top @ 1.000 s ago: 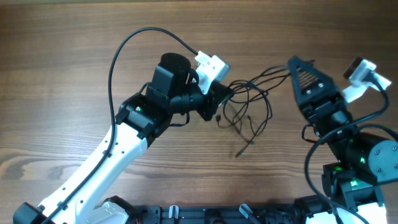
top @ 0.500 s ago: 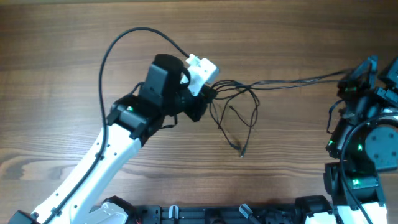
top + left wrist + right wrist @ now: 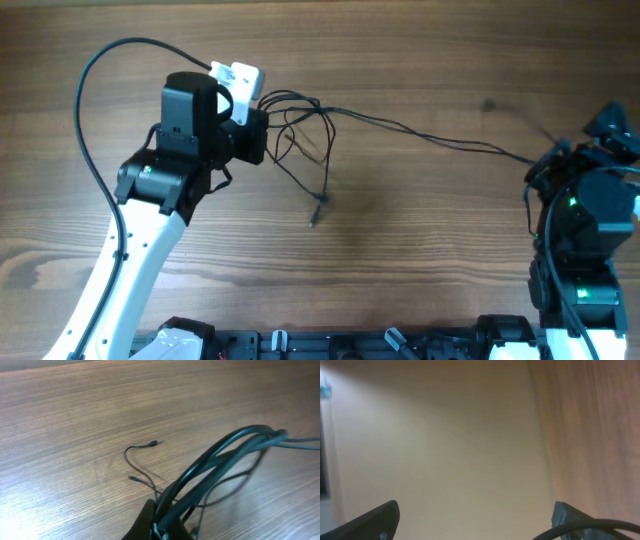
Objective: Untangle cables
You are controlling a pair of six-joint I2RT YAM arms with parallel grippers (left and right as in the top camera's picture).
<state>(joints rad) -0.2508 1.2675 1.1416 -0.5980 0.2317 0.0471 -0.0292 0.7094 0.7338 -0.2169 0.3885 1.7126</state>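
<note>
We clamp the cables (image 3: 300,125) in the left claw (image 3: 262,132), and our right claw (image 3: 476,508) stands apart.
In the left wrist view we see the bundle rise from the left claw's tight jaws and fan out ahead of it over the wooden table (image 3: 400,60). A plug end (image 3: 154,443) hangs above the wood beyond the claw, apart from it. From overhead, loops sit just beside the left claw's tip and one long strand runs off toward the right claw. There a dark cord (image 3: 590,524) curves by one of the spread fingers (image 3: 385,517); we cannot tell whether they touch.
</note>
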